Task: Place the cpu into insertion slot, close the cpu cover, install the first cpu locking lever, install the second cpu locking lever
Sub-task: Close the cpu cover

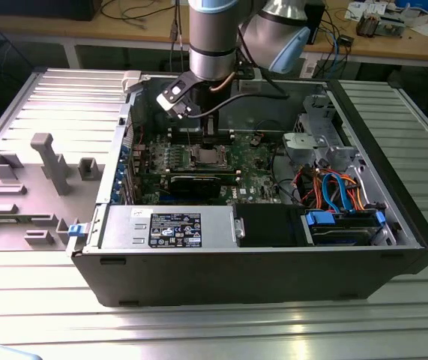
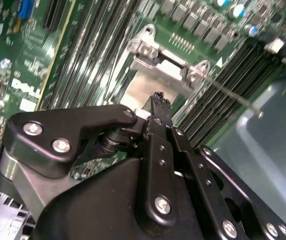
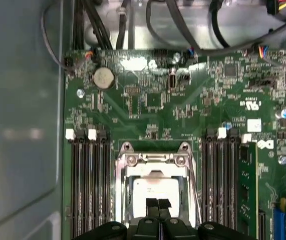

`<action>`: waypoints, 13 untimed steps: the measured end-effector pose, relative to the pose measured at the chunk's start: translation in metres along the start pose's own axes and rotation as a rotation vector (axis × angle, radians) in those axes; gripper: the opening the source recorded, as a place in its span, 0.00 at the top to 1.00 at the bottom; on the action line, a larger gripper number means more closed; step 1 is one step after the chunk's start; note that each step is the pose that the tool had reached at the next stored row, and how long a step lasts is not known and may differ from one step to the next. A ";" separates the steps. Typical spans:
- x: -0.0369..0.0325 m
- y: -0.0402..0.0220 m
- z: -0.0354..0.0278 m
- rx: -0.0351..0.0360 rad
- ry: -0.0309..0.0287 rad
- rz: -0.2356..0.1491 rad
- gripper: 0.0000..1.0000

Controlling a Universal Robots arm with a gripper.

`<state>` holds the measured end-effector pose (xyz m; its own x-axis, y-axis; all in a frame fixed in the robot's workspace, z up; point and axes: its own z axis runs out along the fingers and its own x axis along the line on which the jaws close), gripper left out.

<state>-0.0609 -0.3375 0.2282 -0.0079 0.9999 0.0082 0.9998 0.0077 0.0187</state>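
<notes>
Inside an open case, the gripper hangs just above the cpu, fingertips pressed together on nothing; the cpu lies in the slot between memory slots, the cover framing it

Thin square silver cpu cover: bare metal, shiny
Small square grey cpu: matt metal top
Black gripper: smooth, semi-gloss

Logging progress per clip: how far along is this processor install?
Not yet done: the chip lies inside the cover frame, which looks lowered. In hand: the shut gripper has its tips over the chip. Left: a lever rod angles free, seemingly unlatched.
</notes>
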 end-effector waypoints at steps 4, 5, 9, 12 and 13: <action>0.0001 -0.0097 0.0050 0.0001 0.0001 0.000 0.89; 0.0000 -0.0101 0.0064 0.0001 0.0001 0.000 0.89; 0.0000 -0.0120 0.0136 0.0010 0.0001 -0.001 0.89; 0.0000 -0.0122 0.0171 0.0049 0.0001 -0.001 0.89; -0.0001 -0.0122 0.0181 0.0061 0.0001 0.000 0.89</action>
<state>-0.0728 -0.3375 0.2099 -0.0084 0.9999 0.0083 0.9999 0.0083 0.0126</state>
